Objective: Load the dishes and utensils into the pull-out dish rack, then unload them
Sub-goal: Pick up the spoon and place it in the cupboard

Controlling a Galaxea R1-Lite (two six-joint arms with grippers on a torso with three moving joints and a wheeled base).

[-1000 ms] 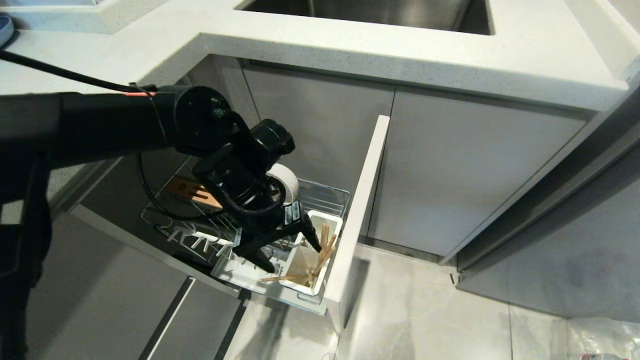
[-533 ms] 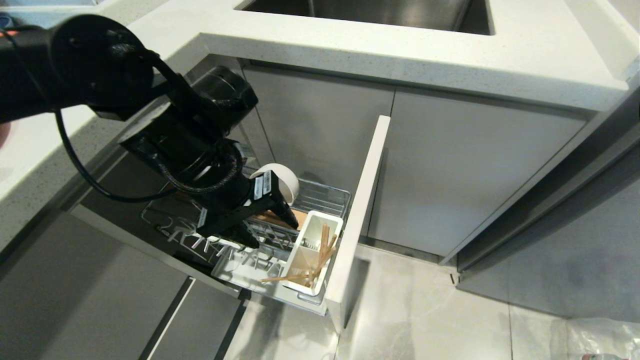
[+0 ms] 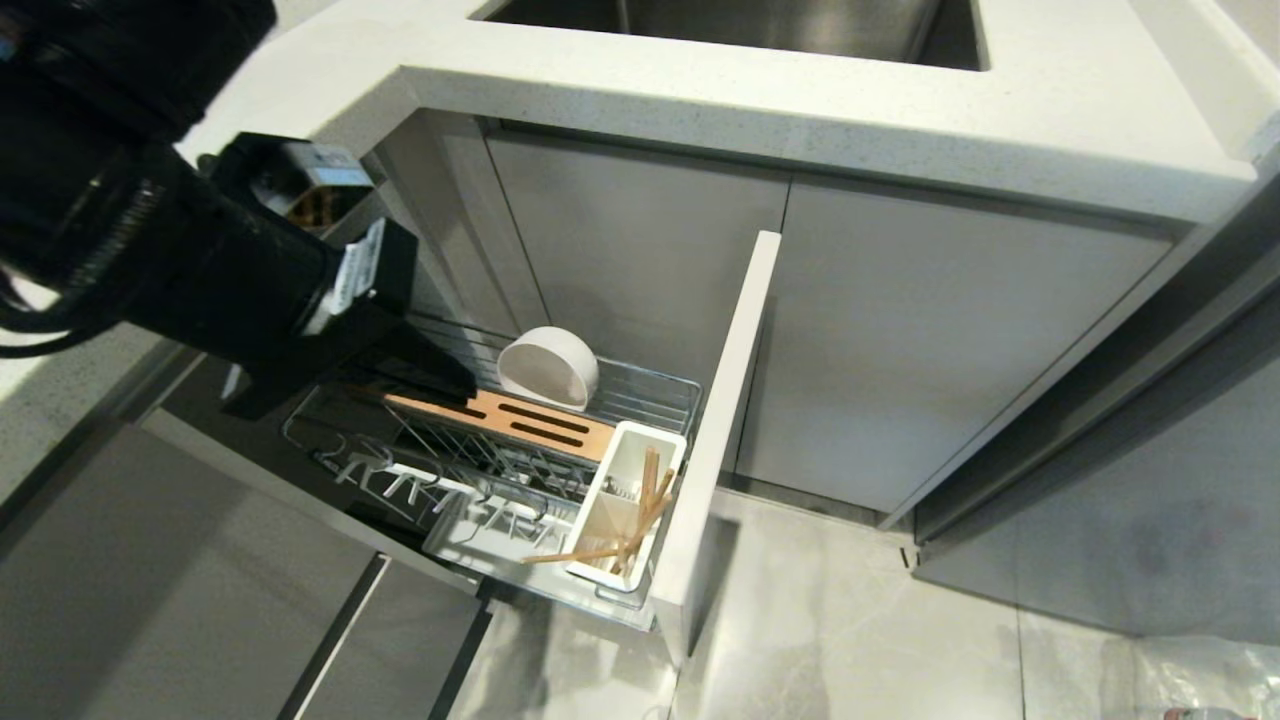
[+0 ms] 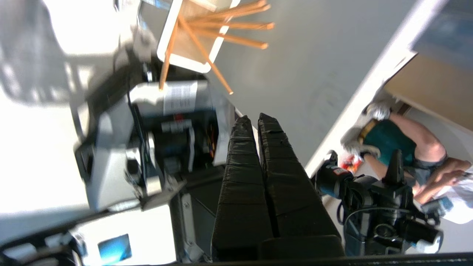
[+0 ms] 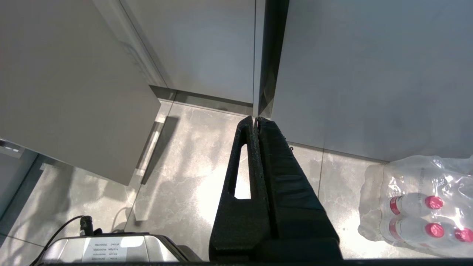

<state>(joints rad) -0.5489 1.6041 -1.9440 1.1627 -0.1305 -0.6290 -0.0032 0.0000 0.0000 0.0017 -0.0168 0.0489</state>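
Note:
The pull-out dish rack (image 3: 655,384) stands drawn out from the cabinet. An off-white bowl (image 3: 548,368) rests on its side at the rack's back, behind the bamboo strip (image 3: 510,418). Several wooden chopsticks (image 3: 645,495) lean in the white utensil cup (image 3: 598,520), some sticking out over its edge. In the left wrist view the chopsticks (image 4: 225,27) fan out of the cup (image 4: 186,62). The spoon does not show. My left gripper (image 3: 462,385) hangs shut and empty above the rack's left part, left of the bowl. In its wrist view the left gripper (image 4: 255,120) shows its jaws pressed together. My right gripper (image 5: 255,120) is shut, parked low over the floor.
The rack's pale cabinet front (image 3: 720,430) juts out on the right of the rack. A white countertop (image 3: 800,110) with a sink overhangs the cabinets. A pack of water bottles (image 5: 425,203) lies on the floor. A person (image 4: 399,142) crouches further off.
My left arm has risen and drawn back to the upper left, away from the utensil cup. Its jaws went from open to shut. The bowl now shows fully, the bamboo strip all but its left end.

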